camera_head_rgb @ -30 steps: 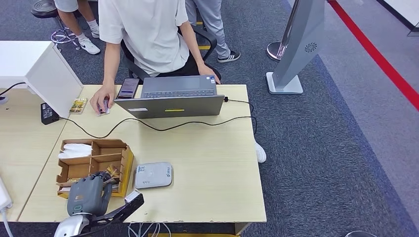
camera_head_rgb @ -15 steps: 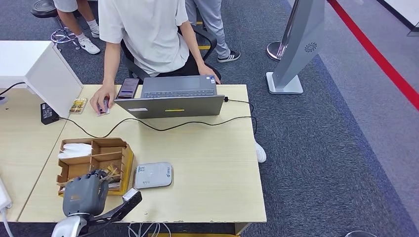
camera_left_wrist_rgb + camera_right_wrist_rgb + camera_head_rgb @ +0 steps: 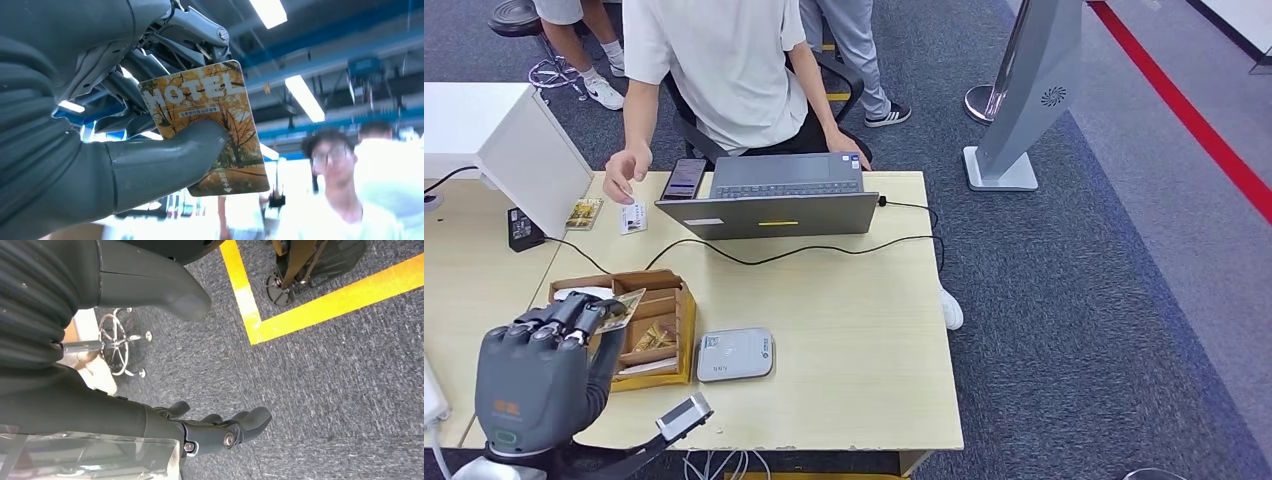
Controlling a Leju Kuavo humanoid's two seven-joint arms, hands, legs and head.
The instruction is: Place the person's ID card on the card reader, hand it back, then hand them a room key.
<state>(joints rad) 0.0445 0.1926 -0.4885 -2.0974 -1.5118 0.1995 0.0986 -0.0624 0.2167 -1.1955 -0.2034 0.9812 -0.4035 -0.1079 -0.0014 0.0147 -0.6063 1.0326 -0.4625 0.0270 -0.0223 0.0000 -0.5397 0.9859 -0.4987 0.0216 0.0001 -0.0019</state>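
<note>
My left hand (image 3: 537, 376) is raised over the table's near left corner and pinches a room key card (image 3: 622, 307) between thumb and fingers. Up close, the room key card (image 3: 210, 125) shows autumn trees and the word HOTEL above my left hand's (image 3: 100, 150) thumb. The white ID card (image 3: 633, 217) lies on the table by the laptop, just below the person's hand (image 3: 627, 170), which hovers above it. The grey-white card reader (image 3: 735, 354) sits near the front edge with nothing on it. My right hand (image 3: 125, 415) hangs over the carpet, fingers apart and holding nothing.
A cardboard organiser box (image 3: 671, 340) with more key cards stands left of the reader. The laptop (image 3: 774, 205), a phone (image 3: 685, 177), another key card (image 3: 582, 212) and a black cable (image 3: 754, 258) lie at the far side. A white box (image 3: 514, 140) stands far left. The person (image 3: 724, 70) sits behind the table.
My left hand has risen out of the organiser box with a key card pinched in it. The person's hand has lifted off the ID card, which stays on the table.
</note>
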